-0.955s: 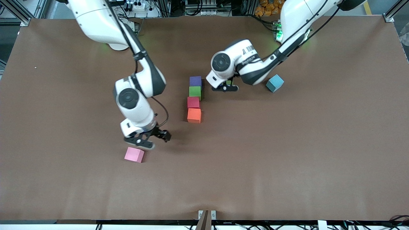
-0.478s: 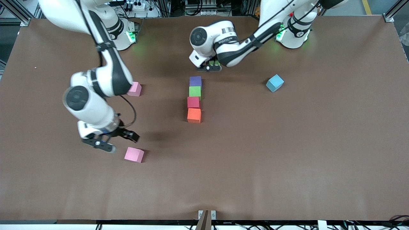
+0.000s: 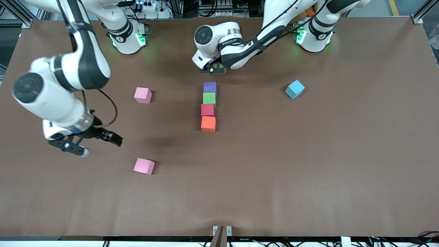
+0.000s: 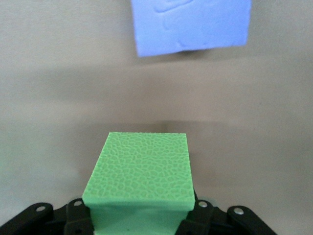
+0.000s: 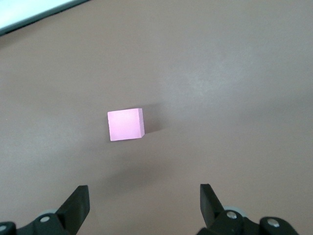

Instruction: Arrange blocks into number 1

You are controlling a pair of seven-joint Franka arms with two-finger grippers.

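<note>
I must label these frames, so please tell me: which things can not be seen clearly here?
- Held green cube: the front view hides it under the left gripper.
- Purple cube: cut by the left wrist view's edge.
- Right gripper: fingertips show, its base cut by the edge.

Left hand [image 3: 212,70] carried the green block [image 4: 139,178] up; right hand [image 3: 90,143] swung outward

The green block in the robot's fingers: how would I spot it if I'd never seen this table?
Find the column of four blocks mid-table, topped by the purple block. Just above it, toward the robots' bases, the left gripper hangs over the table. The green block is clamped in its fingers, the only block off the table; the other green block lies in the column.
</note>
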